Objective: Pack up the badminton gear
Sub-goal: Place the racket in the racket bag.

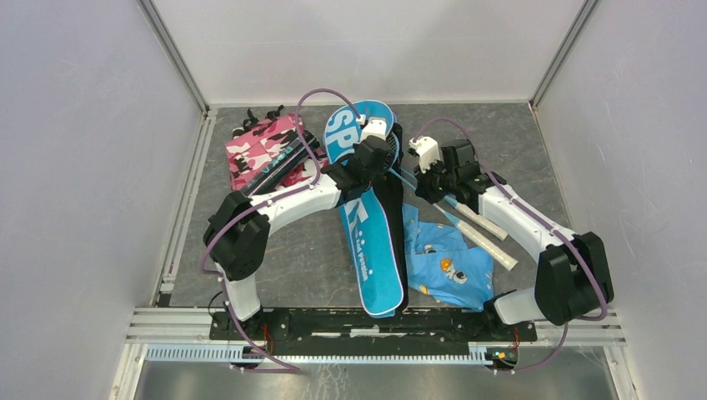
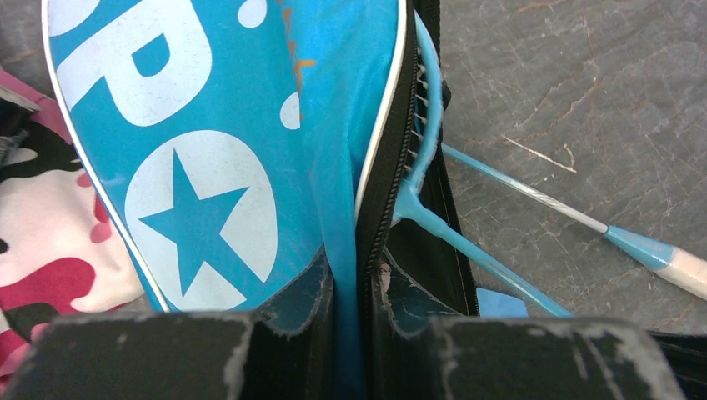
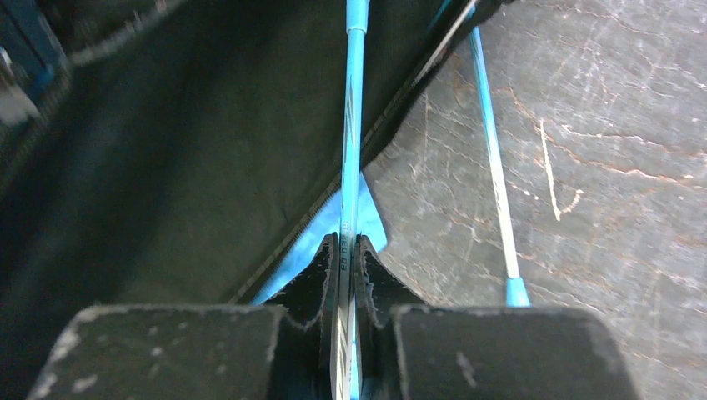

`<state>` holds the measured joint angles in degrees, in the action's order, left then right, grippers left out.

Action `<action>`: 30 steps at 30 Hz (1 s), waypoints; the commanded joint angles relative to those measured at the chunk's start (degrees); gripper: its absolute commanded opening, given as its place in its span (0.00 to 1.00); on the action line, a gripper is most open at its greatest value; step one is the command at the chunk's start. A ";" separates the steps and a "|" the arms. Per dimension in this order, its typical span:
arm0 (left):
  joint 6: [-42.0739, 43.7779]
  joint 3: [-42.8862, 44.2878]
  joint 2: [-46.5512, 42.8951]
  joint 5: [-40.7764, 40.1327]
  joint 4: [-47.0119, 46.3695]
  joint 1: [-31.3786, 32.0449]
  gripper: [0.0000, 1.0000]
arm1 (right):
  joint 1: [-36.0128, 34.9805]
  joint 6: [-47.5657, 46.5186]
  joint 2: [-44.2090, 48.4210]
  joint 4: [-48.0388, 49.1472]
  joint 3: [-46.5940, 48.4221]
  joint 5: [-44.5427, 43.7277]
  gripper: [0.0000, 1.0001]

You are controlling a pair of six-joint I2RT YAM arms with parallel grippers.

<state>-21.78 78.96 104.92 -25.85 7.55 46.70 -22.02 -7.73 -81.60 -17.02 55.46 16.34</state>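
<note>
The left fingers [image 2: 327, 310] are seen closed tight on the edge of the blue cover [image 2: 200, 167], with a fold of its fabric pinched between them beside the black zip. The cover is held open along that side, and the strung head of the first racquet [image 2: 423, 125] is seen inside the opening, its light-blue shaft running out of it. The right fingers [image 3: 325, 287] are clamped on that thin shaft, which leads straight into the cover's dark interior. The second racquet [image 3: 493, 158] is laid just beside it on the bare tabletop [image 3: 600, 208], its shaft also pointed at the opening; whether its head is inside cannot be told.

From above, the cover is seen stretched along the middle of the tabletop from close to the far edge to close to the near edge. The white handles of both racquets are angled towards the right edge. A cartoon-print cloth [image 1: 454, 271] is spread right of centre by the near edge, partly under the cover. Towards the far left corner a pink camouflage bag [image 1: 254, 150] is set, and a black tube [image 1: 279, 165] is laid across it.
</note>
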 commanded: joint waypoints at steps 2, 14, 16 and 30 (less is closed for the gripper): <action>-5.50 1.50 0.44 8.69 -4.22 0.94 0.02 | -1.25 11.57 -1.93 15.92 1.38 4.91 0.00; -3.18 -2.73 -0.03 16.66 -8.85 0.70 0.02 | -1.25 18.69 -9.16 26.74 -2.65 14.34 0.10; -2.19 -3.73 -0.43 17.57 -9.95 0.47 0.02 | -1.17 17.69 -10.66 25.84 -2.55 16.45 0.13; 1.13 -11.09 -2.99 16.51 -14.72 0.15 0.02 | -0.42 4.92 -8.91 13.33 -7.17 25.58 0.57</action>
<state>-22.70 68.99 105.49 -10.70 -2.57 46.65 -22.50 2.20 -93.54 -0.54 50.26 38.61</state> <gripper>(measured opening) 0.208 0.556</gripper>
